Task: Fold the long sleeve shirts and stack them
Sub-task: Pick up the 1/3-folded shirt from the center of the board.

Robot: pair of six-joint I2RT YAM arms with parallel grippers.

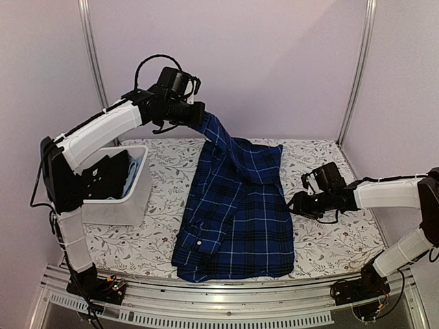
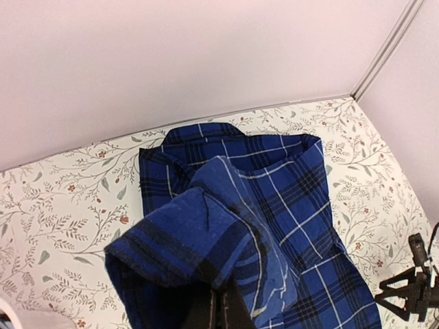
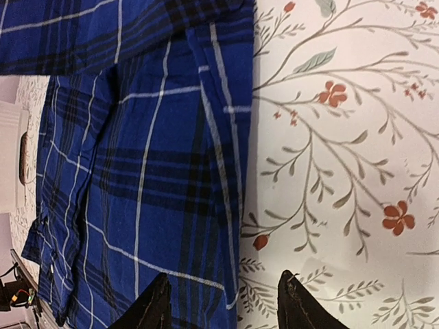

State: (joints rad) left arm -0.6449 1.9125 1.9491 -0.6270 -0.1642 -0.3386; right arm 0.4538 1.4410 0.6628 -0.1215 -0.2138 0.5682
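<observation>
Sleeve (image 2: 185, 240) bunches limp in the clenched left gripper (image 2: 214, 308); the plaid shirt (image 1: 236, 219) looks soft, light and floppy. Right gripper (image 3: 223, 288) parted, empty. I'd pinch cuffs or seams.

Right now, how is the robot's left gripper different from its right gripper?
The left gripper is raised high above the table; the right gripper sits low, near the tabletop. The left gripper is shut on part of the blue plaid shirt, holding it up; the right gripper is open and holds nothing, beside the shirt's edge. Both are black with two fingers.
</observation>
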